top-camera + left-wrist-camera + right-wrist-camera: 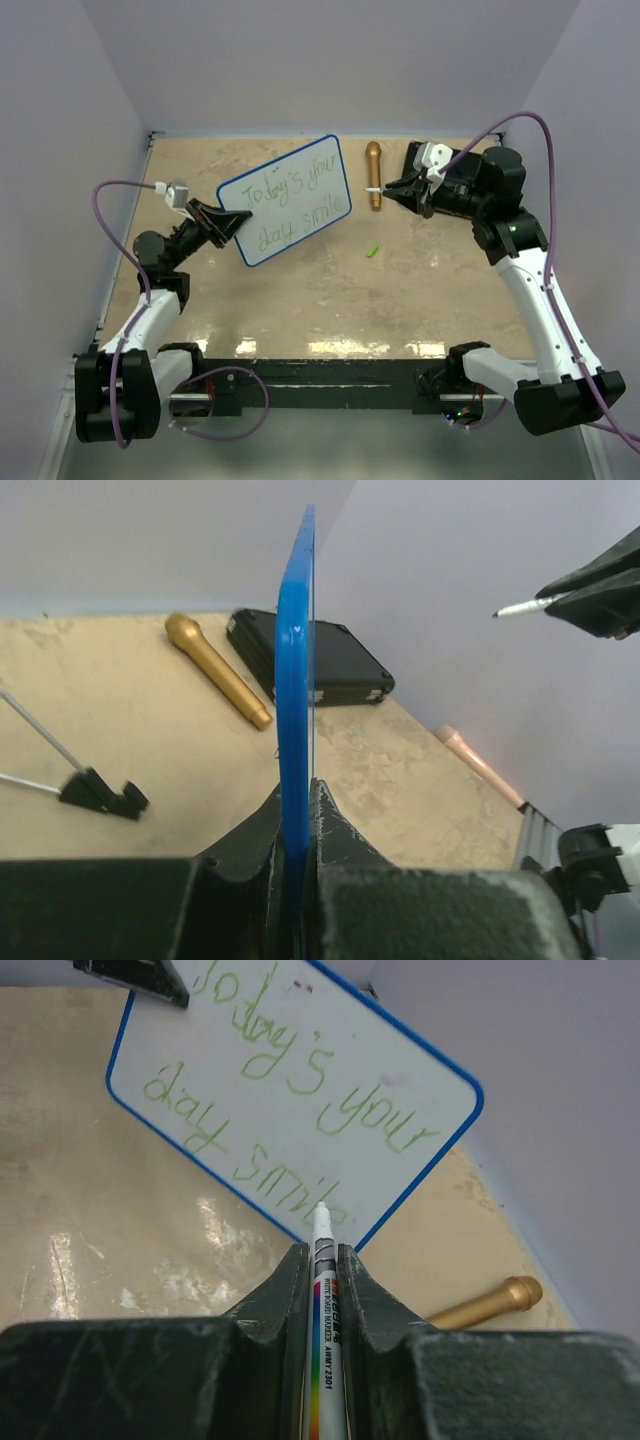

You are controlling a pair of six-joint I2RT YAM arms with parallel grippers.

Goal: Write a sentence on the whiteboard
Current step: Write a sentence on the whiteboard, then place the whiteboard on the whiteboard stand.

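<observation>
Both jaws closed: my left gripper [297,802] pinches the whiteboard [290,195] by its edge, my right gripper [321,1258] clamps the marker [326,1345]. Board looks light, stiff, slick; I'd grip deeper past the rim.

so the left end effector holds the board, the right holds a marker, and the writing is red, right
The writing is green, not red; the right wrist view shows it. The left end effector does hold the whiteboard and the right end effector the marker.
</observation>
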